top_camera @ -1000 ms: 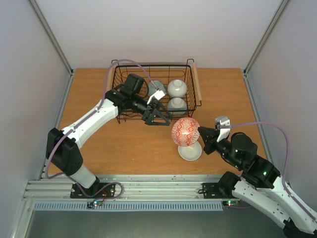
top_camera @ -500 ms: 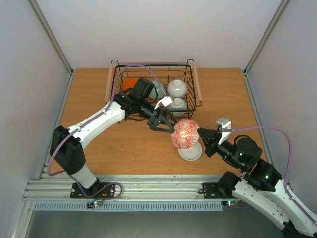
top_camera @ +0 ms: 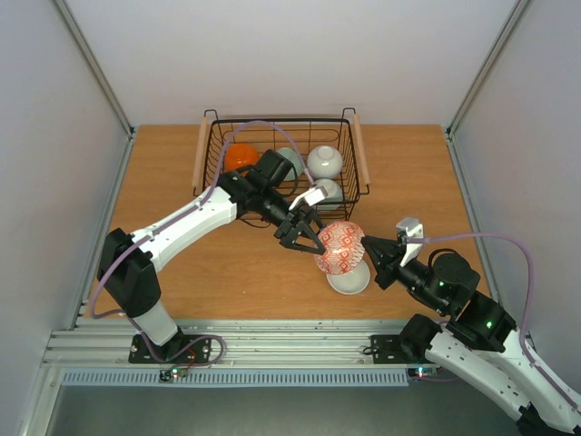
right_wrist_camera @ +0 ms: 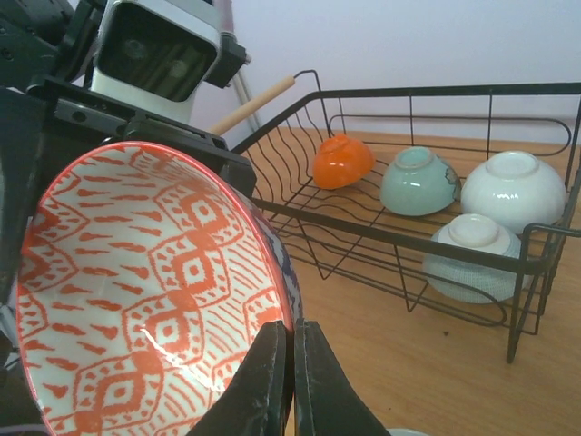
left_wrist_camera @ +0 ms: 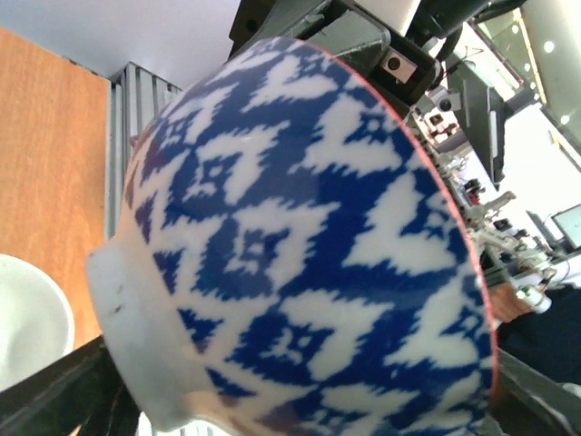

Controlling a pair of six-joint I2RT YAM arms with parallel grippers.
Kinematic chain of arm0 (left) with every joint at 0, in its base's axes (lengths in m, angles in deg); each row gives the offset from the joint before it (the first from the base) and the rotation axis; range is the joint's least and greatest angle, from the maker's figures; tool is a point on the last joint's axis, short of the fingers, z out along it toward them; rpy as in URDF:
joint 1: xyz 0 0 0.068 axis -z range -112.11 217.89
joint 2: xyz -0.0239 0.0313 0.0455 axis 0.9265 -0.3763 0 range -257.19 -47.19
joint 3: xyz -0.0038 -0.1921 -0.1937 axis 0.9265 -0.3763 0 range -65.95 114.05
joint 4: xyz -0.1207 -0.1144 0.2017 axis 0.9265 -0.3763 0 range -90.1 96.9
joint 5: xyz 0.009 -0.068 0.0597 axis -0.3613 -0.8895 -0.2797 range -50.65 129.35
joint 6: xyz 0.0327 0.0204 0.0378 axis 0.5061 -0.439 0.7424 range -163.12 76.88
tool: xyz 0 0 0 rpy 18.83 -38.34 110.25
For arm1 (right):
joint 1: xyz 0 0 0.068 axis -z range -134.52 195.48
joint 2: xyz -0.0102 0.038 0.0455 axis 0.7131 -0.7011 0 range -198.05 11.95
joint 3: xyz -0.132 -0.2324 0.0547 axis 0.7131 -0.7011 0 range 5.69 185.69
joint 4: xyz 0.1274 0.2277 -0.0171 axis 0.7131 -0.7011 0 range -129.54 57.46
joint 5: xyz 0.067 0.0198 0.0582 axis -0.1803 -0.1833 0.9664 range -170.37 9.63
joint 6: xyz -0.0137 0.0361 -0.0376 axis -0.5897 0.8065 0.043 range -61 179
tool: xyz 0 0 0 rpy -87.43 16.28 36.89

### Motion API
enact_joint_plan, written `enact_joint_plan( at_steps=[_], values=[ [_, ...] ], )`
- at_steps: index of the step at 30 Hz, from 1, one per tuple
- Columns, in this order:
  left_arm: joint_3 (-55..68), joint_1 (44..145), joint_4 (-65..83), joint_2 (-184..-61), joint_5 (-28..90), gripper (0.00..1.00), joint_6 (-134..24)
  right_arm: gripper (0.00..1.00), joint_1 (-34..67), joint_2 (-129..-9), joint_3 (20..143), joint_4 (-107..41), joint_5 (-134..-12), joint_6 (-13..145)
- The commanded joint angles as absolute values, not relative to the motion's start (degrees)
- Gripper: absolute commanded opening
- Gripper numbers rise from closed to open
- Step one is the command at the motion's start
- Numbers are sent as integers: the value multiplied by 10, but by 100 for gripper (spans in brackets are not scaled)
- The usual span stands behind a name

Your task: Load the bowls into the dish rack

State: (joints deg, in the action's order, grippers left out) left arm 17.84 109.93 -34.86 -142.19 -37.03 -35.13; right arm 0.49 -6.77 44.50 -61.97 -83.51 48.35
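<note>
The blue-and-white patterned bowl point(top_camera: 341, 245), orange-red inside, hangs tilted above the table, and my right gripper point(top_camera: 368, 251) is shut on its rim point(right_wrist_camera: 292, 363). My left gripper point(top_camera: 311, 242) is open, and its fingers point(left_wrist_camera: 54, 400) stand on either side of the bowl's blue outer wall point(left_wrist_camera: 300, 245). A white bowl point(top_camera: 349, 279) sits on the table under the held bowl. The black wire dish rack point(top_camera: 354, 154) holds an orange bowl point(top_camera: 241, 156), a mint bowl point(top_camera: 292, 160), a white bowl point(top_camera: 324, 162) and a pale bowl point(top_camera: 328, 191), all upside down.
The rack stands at the back middle of the wooden table point(top_camera: 182, 263), with wooden handles point(top_camera: 199, 154) on its left and right sides. Grey walls close in the table. The left arm reaches across the rack's front edge.
My left arm has swung out from the rack to the right and nearer, up to the held bowl, uncovering the orange bowl. The right gripper held the bowl still.
</note>
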Motion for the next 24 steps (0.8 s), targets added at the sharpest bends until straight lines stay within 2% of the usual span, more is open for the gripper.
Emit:
enact_joint_plan(
  at_steps=[1, 5, 11, 15, 16, 20, 22, 24],
  values=[
    [200, 1102, -366, -1430, -373, 75, -326, 1, 7, -67, 447, -577, -833, 476],
    [205, 1101, -382, -1431, -374, 52, -314, 1, 7, -73, 448, -575, -833, 475],
    [208, 1101, -387, -1431, -370, 3, -305, 1, 7, -81, 449, -574, -829, 473],
    [213, 1101, -391, -1432, -358, 0, -303, 2, 7, -88, 457, -576, -823, 472],
    [216, 1101, -394, -1431, -346, 0, -301, 6, 7, -89, 459, -578, -823, 471],
    [235, 1102, -407, -1422, -241, 0, -295, 57, 7, -88, 466, -582, -835, 469],
    [247, 1100, -413, -1417, -182, 0, -296, 72, 7, -83, 467, -584, -844, 470],
    [261, 1096, -415, -1413, -135, 0, -300, 83, 7, -79, 463, -585, -850, 472]
  ],
)
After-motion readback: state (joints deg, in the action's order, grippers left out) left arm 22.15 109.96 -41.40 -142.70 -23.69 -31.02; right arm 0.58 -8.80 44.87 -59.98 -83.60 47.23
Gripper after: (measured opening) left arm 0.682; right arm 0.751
